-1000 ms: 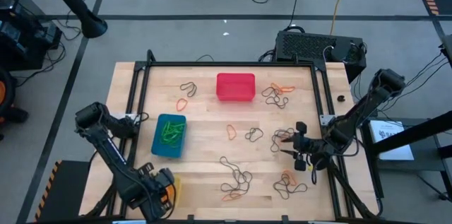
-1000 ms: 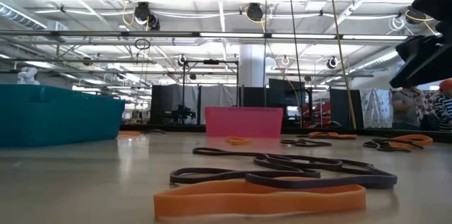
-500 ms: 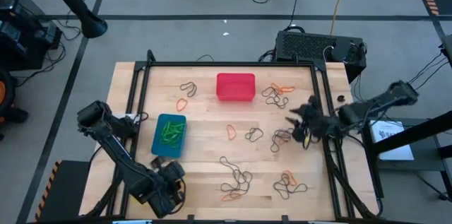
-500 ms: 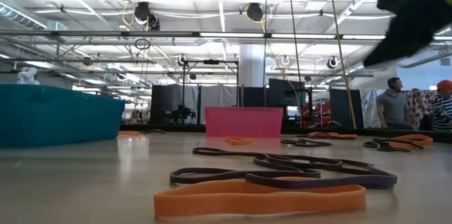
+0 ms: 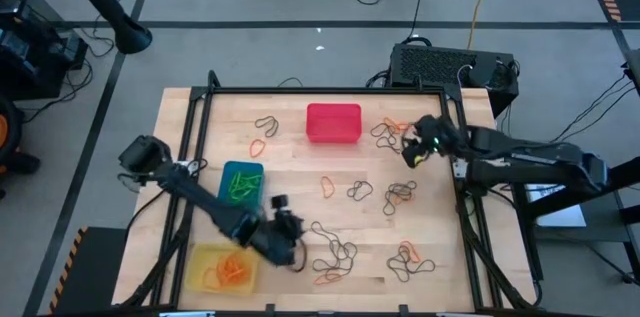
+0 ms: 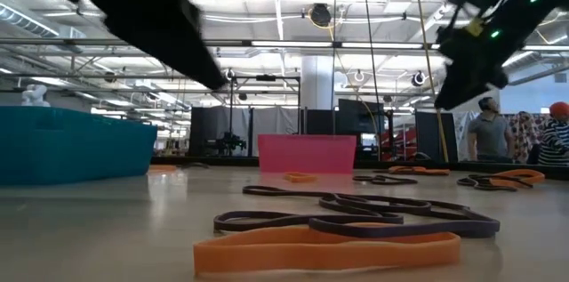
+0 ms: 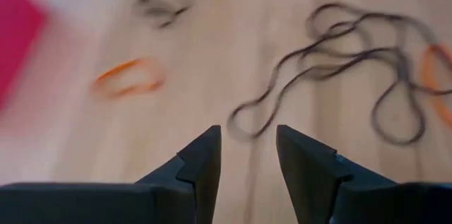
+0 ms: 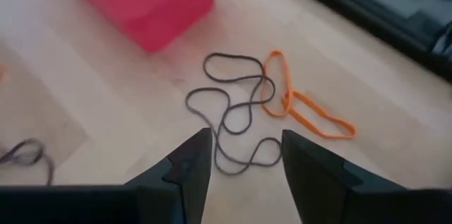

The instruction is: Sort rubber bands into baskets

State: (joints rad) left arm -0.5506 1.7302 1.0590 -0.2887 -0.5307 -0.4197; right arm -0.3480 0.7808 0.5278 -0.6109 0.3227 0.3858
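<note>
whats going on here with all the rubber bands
A two-armed robot is sorting rubber bands into baskets. The blue basket holds green bands and the yellow basket holds orange ones; the red basket looks empty. The left end effector is open and empty above the dark bands near the table's front. The right end effector hangs open above a dark and orange tangle beside the red basket.
</note>
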